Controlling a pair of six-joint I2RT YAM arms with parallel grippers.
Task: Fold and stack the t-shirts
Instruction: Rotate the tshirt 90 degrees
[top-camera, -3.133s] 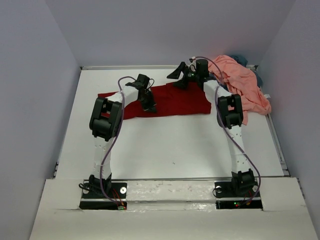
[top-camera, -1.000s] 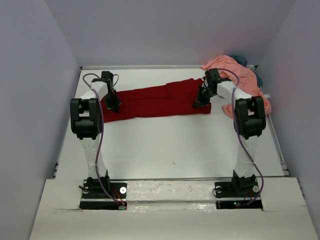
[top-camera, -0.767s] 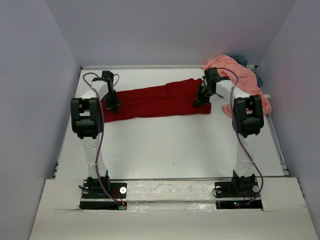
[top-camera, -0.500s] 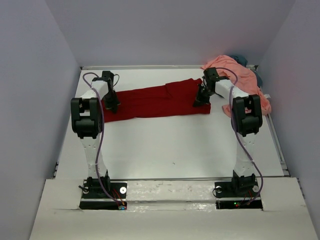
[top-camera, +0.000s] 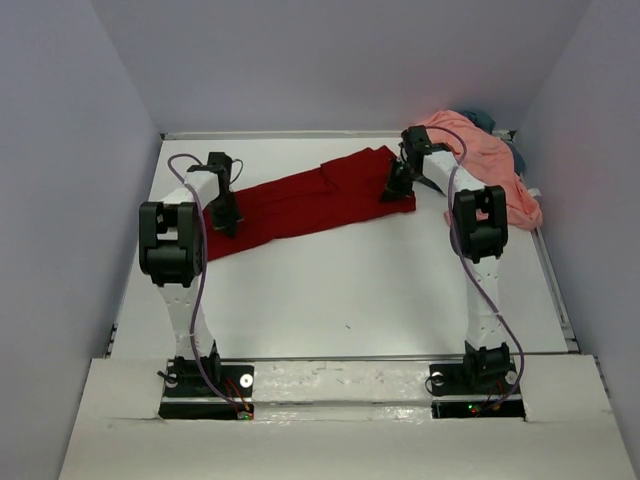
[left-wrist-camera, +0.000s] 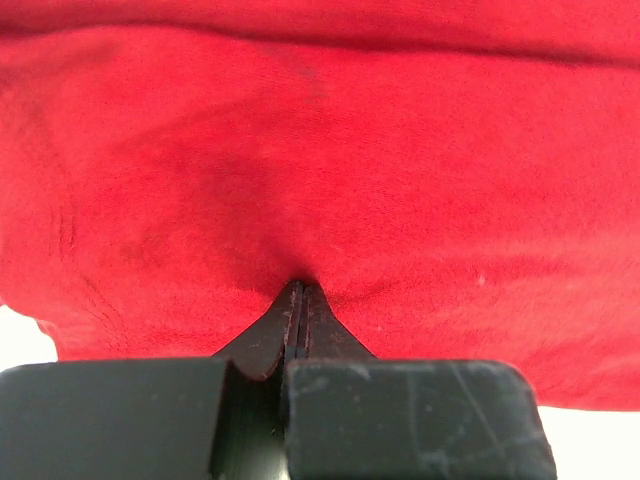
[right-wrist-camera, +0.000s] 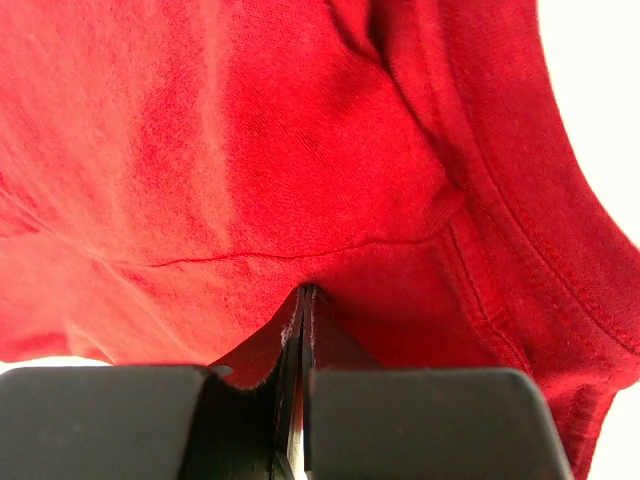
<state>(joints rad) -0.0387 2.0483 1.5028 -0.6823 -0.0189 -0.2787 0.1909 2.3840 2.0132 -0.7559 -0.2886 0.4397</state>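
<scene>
One dark red t-shirt (top-camera: 310, 195) lies stretched across the far half of the desk (top-camera: 350, 290) in the top view. The left gripper (top-camera: 228, 222) is at its 8 o'clock end and the right gripper (top-camera: 392, 190) at its 2 o'clock end. A salmon pink t-shirt (top-camera: 490, 170) is heaped at 2 o'clock. Left wrist view: jaws clamped on red cloth. Right wrist view: jaws likewise clamped, beside a seam.

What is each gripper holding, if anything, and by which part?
Both hold the dark red t-shirt: the left gripper pinches its left end, the right gripper its right end.
</scene>
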